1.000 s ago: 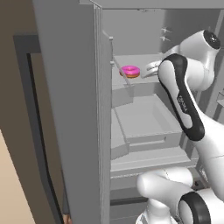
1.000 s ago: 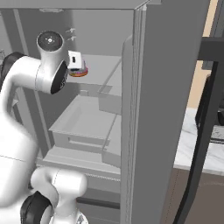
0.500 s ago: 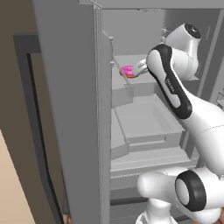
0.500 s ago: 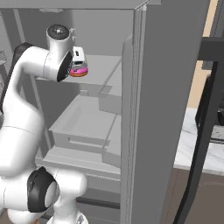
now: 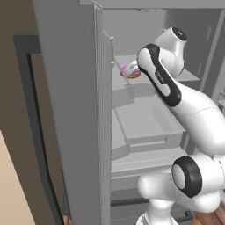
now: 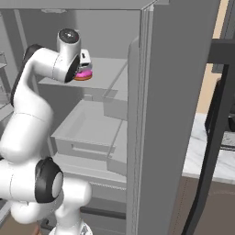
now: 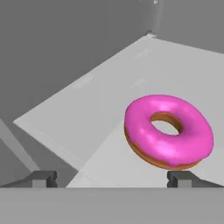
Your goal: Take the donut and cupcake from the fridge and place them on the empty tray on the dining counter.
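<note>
donut: the pink-iced donut (image 7: 168, 131) is lying flat on an upper fridge shelf (image 7: 105, 100), near the shelf's front edge from what I can see. Same donut from the right side (image 6: 83, 74), half hidden behind the wrist.

pincer: the pincer (image 7: 112, 177) is wide open, nothing in it. Both tips are short of the donut, and the donut sits off toward one tip rather than centred between them.

fridge: door open, the arm reaching into the fridge (image 5: 74, 110) at shelf height, drawer (image 5: 149, 121) below.

risk 1: that off-centre thing bugs me. If it goes straight in, I'd guess one tip bumps the icing and shoves the donut along the shelf instead of straddling it.

risk 2: it's a flat ring on a flat shelf, so a close that's too high probably just skims the icing and slips off.

risk 3: if it gets pushed off the front edge, it could drop toward the drawer.

cupcake: can't spot it from here.
</note>
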Robot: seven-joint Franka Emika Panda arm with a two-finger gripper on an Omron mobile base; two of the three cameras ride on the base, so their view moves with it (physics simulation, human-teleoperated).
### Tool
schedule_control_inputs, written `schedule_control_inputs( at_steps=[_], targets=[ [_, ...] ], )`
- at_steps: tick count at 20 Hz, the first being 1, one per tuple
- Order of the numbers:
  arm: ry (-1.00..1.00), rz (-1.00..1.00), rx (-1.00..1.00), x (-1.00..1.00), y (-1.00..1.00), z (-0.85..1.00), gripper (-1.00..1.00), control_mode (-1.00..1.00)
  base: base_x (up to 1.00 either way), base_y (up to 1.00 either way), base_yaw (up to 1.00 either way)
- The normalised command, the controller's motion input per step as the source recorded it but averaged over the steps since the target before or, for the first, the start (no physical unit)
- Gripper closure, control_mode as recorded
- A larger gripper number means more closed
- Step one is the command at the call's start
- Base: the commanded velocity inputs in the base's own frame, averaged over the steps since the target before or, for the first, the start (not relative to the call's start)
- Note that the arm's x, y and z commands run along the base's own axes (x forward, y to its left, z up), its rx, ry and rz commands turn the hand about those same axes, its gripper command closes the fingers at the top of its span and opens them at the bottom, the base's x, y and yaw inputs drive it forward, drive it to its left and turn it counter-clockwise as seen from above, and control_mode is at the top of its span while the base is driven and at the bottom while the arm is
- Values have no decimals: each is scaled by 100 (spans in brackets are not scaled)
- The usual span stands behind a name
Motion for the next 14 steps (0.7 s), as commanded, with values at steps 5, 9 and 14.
schedule_control_inputs(
  at_steps=[5,9,14],
  targets=[
    [0,0,-4,47,11,-9,-100,-100,0,0,0],
    [1,0,-4,42,5,-2,-100,-100,0,0,0],
    [5,0,-3,39,6,-3,-100,-100,0,0,0]
  ],
)
